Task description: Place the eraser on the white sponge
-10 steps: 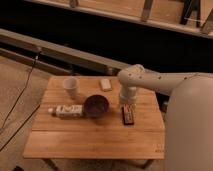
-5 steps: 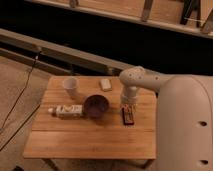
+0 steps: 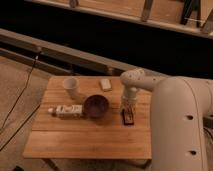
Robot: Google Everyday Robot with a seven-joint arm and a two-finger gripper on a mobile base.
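The eraser (image 3: 128, 117) is a small black oblong block lying on the wooden table (image 3: 90, 135), right of the purple bowl (image 3: 96, 105). The white sponge (image 3: 105, 84) is a pale pad near the table's far edge, right of the white cup (image 3: 71, 86). My gripper (image 3: 129, 106) hangs from the white arm (image 3: 170, 115) and points down just above the far end of the eraser. It is a hand's width nearer than the sponge and to its right.
A white labelled bottle (image 3: 66, 110) lies on its side left of the bowl. A dark railing and wall run behind the table. A black cable (image 3: 20, 95) trails over the floor at the left.
The arm has swung further into view from the right and the gripper has shifted slightly over the eraser. The objects on the table have not moved.
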